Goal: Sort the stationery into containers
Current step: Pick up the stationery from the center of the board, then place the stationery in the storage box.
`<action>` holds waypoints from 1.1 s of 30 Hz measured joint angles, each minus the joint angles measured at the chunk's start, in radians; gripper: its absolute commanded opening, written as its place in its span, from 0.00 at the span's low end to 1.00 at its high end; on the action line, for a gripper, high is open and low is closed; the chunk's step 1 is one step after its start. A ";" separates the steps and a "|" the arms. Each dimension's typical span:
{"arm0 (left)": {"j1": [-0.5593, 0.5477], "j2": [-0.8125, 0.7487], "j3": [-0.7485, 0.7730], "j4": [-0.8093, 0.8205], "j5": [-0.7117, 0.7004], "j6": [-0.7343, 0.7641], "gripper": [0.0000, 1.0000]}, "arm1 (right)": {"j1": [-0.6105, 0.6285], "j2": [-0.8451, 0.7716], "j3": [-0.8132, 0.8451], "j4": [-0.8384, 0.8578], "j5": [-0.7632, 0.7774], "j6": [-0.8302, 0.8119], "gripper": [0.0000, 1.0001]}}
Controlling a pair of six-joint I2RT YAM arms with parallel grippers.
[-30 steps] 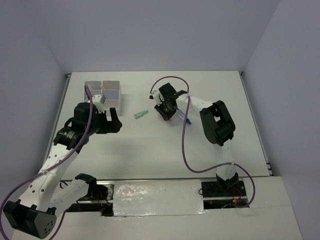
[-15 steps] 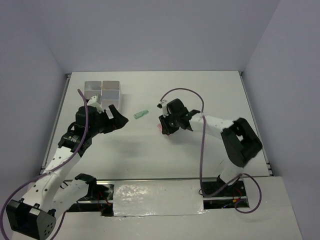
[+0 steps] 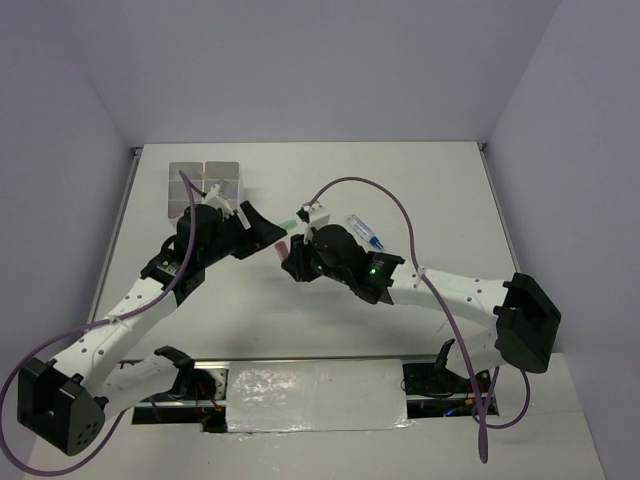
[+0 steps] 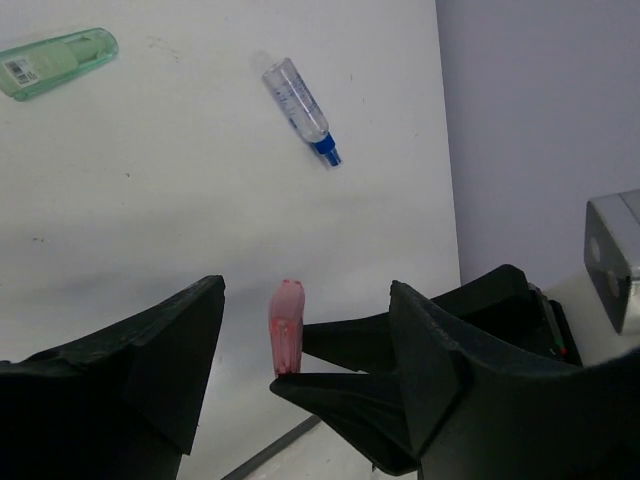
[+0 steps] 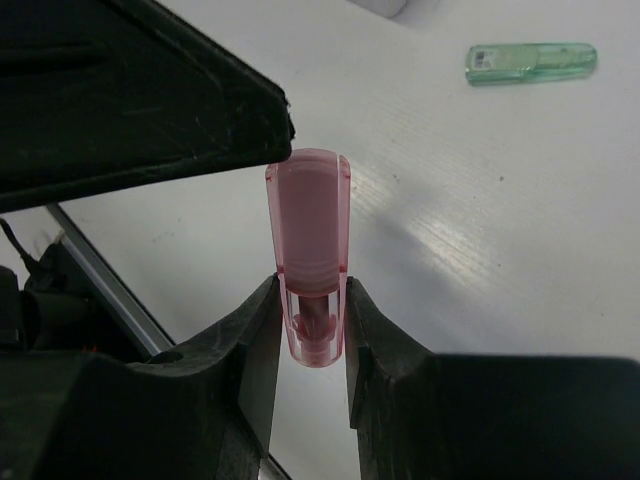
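Observation:
My right gripper (image 3: 293,260) (image 5: 310,300) is shut on a short pink capped stick (image 5: 308,240) (image 3: 283,245) and holds it above the table. My left gripper (image 3: 268,232) (image 4: 308,290) is open. Its jaws stand on either side of the pink stick (image 4: 286,327) without touching it. A green capped stick (image 4: 55,62) (image 5: 530,62) lies on the table, partly hidden behind the grippers in the top view (image 3: 289,220). A blue-tipped clear pen (image 3: 365,232) (image 4: 300,105) lies to the right. The six-compartment translucent box (image 3: 205,185) stands at the far left.
The two grippers meet just left of the table's middle. The left arm's cable (image 3: 110,330) and the right arm's purple cable (image 3: 400,215) loop over the table. White walls enclose the table at the back and sides.
My right gripper has carried the pink stick left and nearer, away from the clear pen. My left gripper has moved right from beside the box and now straddles the stick.

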 measured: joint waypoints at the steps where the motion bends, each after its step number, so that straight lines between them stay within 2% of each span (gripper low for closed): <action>1: -0.002 0.000 0.000 0.002 -0.003 -0.007 0.71 | 0.001 0.000 0.004 0.000 0.012 0.003 0.00; 5: -0.013 0.006 0.000 0.006 -0.009 -0.011 0.62 | 0.001 -0.003 0.008 0.001 0.049 0.006 0.00; 6: -0.015 0.011 0.000 0.008 -0.008 -0.013 0.57 | 0.001 -0.003 0.011 0.000 0.054 0.006 0.00; 13: -0.026 0.042 0.000 0.029 0.007 -0.029 0.59 | 0.001 -0.003 0.063 -0.003 0.067 -0.003 0.00; 14: -0.027 0.046 0.000 0.032 0.011 -0.030 0.50 | 0.001 -0.003 0.070 -0.004 0.067 -0.005 0.00; 15: -0.029 0.051 0.000 0.034 0.015 -0.032 0.30 | 0.001 -0.002 0.077 -0.003 0.067 -0.007 0.00; 16: -0.030 0.055 0.000 0.046 0.024 -0.032 0.20 | 0.001 -0.001 0.084 -0.010 0.063 -0.011 0.00; 17: -0.032 0.057 0.002 0.059 0.029 -0.027 0.00 | 0.001 0.003 0.085 -0.010 0.066 -0.016 0.00; 18: -0.034 0.059 0.002 0.065 0.028 -0.032 0.00 | 0.001 0.006 0.088 -0.011 0.064 -0.020 0.00; 20: -0.034 0.064 0.004 0.071 0.032 -0.027 0.00 | -0.002 0.011 0.093 -0.012 0.064 -0.025 0.09; 21: -0.034 0.069 0.007 0.068 0.029 -0.024 0.00 | -0.004 0.014 0.095 -0.012 0.061 -0.027 0.38; 22: -0.034 0.076 0.016 0.061 0.026 -0.016 0.00 | -0.011 0.018 0.095 -0.008 0.055 -0.028 0.54; 23: -0.034 0.087 0.031 0.044 0.015 -0.005 0.00 | -0.024 0.022 0.095 -0.002 0.040 -0.026 0.74; 24: -0.034 0.100 0.051 0.022 -0.002 0.003 0.00 | -0.036 0.026 0.093 0.010 0.027 -0.019 0.86; 27: -0.034 0.163 0.150 -0.078 -0.112 0.042 0.00 | -0.090 0.020 0.053 0.059 0.000 -0.011 1.00; 30: -0.005 0.243 0.276 -0.190 -0.282 0.053 0.00 | -0.148 -0.018 -0.038 0.071 0.013 0.015 1.00; 33: 0.074 0.325 0.375 -0.242 -0.428 0.047 0.00 | -0.200 -0.092 -0.132 0.035 0.044 0.029 1.00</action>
